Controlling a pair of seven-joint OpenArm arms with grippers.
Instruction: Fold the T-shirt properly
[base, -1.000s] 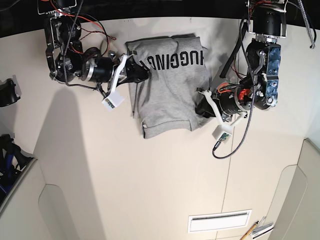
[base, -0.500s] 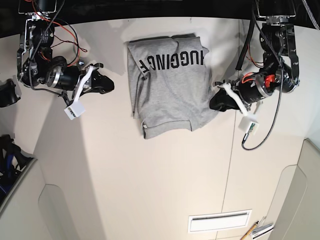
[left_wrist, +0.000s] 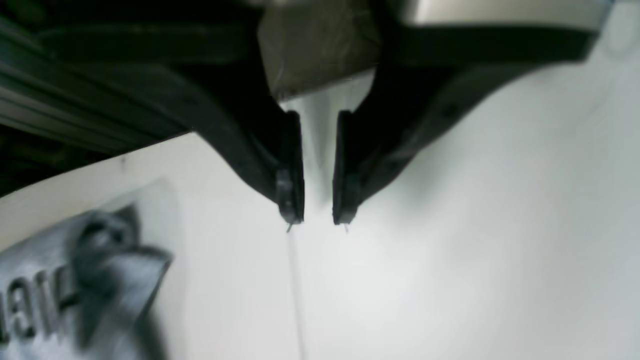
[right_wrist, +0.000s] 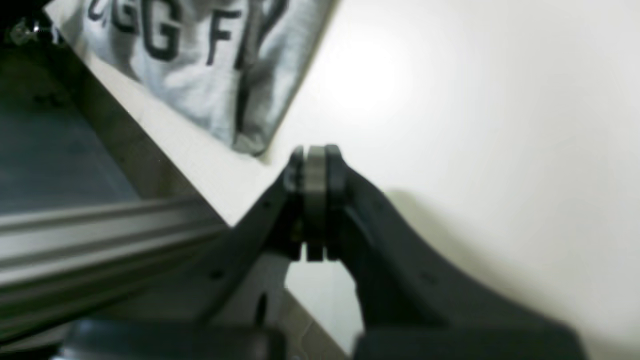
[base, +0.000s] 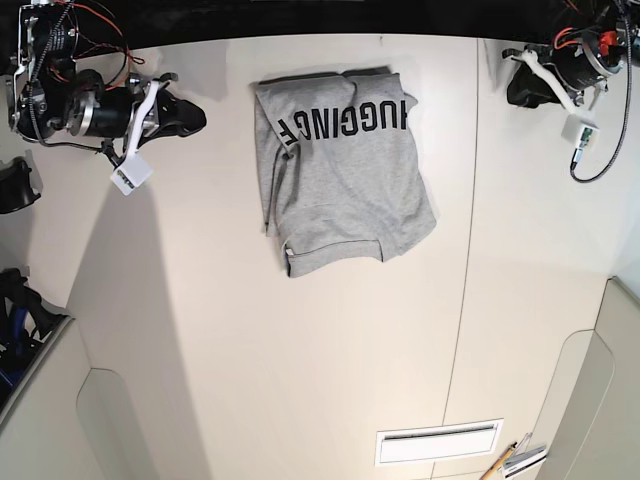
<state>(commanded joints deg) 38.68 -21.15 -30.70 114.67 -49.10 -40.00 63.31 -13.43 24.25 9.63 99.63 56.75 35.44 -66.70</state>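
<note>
1. Table (base: 300, 380): pale, flat, bearing the garment near its far edge, midway between the two sets of jaws.
2. T-shirt (base: 340, 170): heather grey, folded to a rough rectangle with block lettering uppermost; well apart from both sets of jaws, touched by neither. Judged soft, light and limp, likely to sag and drag when lifted; best taken at a folded edge or corner, both sides at once, to keep the layers together.
3. Right gripper (right_wrist: 314, 165): parked off the garment's side, fingers pressed together on nothing; cloth edge beyond the tips in the wrist view.
4. Left gripper (left_wrist: 317, 220): parked off the opposite side, narrow gap between the fingertips, nothing held; lettered cloth low and to one side of the tips.
</note>
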